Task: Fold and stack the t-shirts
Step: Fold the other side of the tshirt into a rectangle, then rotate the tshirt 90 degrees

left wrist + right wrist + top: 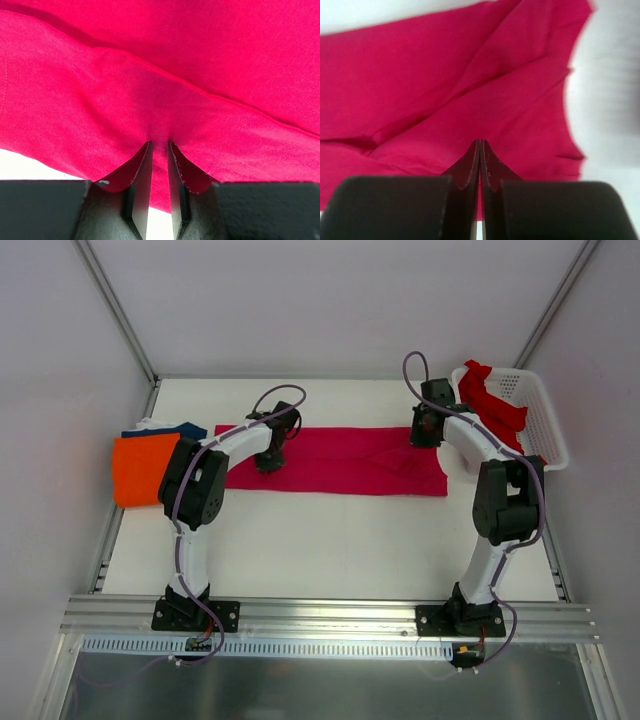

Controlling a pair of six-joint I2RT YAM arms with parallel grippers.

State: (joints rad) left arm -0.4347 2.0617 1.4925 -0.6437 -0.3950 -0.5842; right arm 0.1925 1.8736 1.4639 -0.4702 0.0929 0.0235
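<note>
The soft crimson-pink knit t-shirt (350,462), flattened into a long band just beside the white plastic lattice basket (553,430), lies unheld under both grippers. The left gripper (159,146), at the end far from the basket, is still part open at a puckered ridge of cloth, and the right gripper (479,143), at the end nearest it, is squeezed closed above where creases converge, not nipping cloth yet. Such thin, limp fabric could slip from a shallow pinch, or only its top layer lift, skewing the fold.
</note>
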